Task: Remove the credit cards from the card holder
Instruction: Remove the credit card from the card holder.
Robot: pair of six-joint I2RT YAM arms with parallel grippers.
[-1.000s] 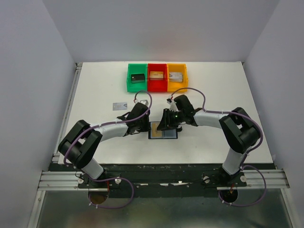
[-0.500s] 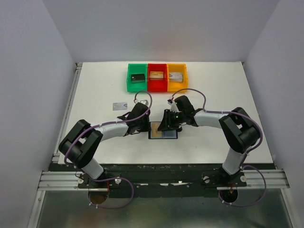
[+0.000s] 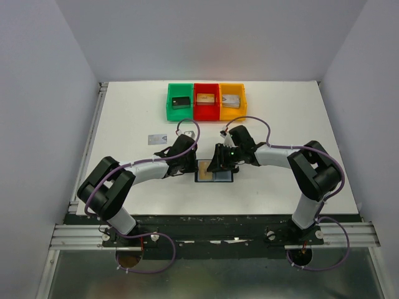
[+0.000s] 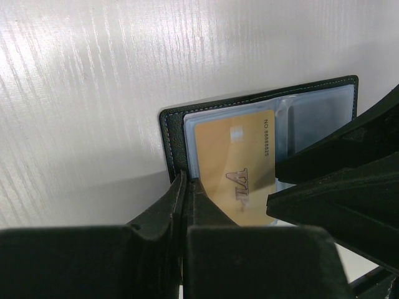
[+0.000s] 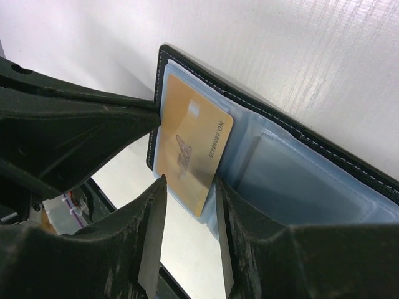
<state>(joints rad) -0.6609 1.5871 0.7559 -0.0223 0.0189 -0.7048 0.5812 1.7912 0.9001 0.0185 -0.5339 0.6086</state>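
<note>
The card holder [image 3: 215, 172] lies open on the table between both arms, black outside with a blue-grey lining [image 5: 299, 180]. A tan-gold credit card [image 4: 234, 165] sticks partly out of its left slot [image 5: 190, 149]. My left gripper [image 4: 182, 190] is shut on the card holder's near left edge [image 3: 192, 166]. My right gripper [image 5: 190, 184] is open, one finger on each side of the gold card's free end [image 3: 219, 164]; I see no contact. A pale silver-grey credit card [image 3: 157, 139] lies flat on the table to the left of the arms.
Green [image 3: 180, 103], red [image 3: 206, 101] and yellow [image 3: 232, 100] bins stand in a row at the back, each holding cards. In the left wrist view the right gripper's black fingers [image 4: 343, 180] crowd the wallet's right side.
</note>
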